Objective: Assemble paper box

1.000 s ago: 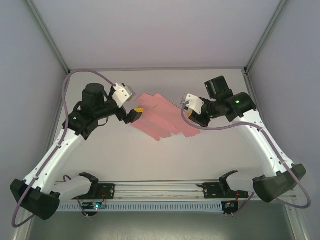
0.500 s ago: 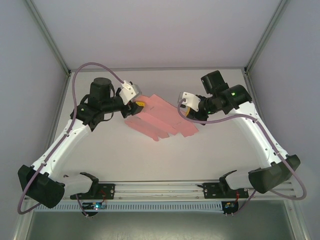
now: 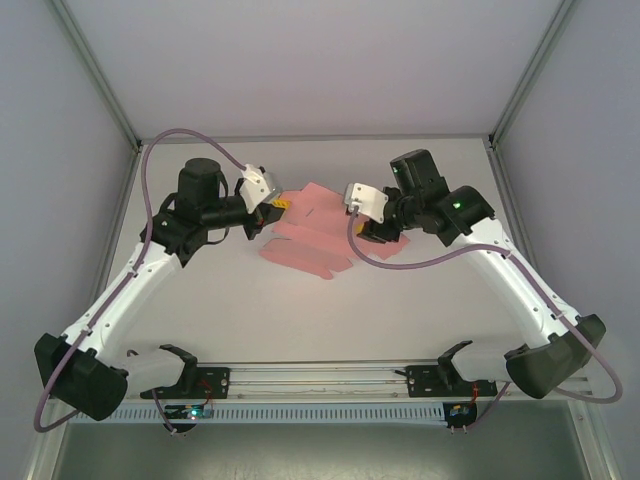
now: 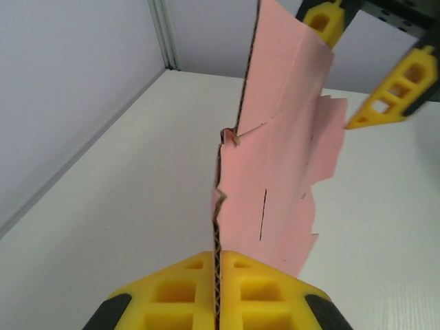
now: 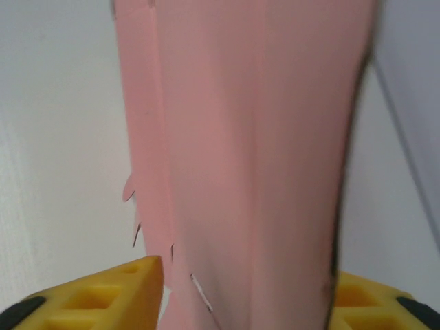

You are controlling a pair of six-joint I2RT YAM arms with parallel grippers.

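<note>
Left end effector point(image 4: 215, 265) pinching paper box point(image 4: 282, 151), pink, creased

Clearance: bare table point(image 4: 103, 199) open to the left of the left gripper point(image 4: 215, 265) as far as the side wall point(image 4: 62, 82); the paper box point(image 4: 282, 158) clamped in that claw walls off everything straight ahead, and the right gripper point(image 5: 245, 275), jaws apart astride its far end, blocks ahead-right.

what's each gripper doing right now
left gripper: closed, pinching the paper box edge
right gripper: open, straddling the paper box
</note>
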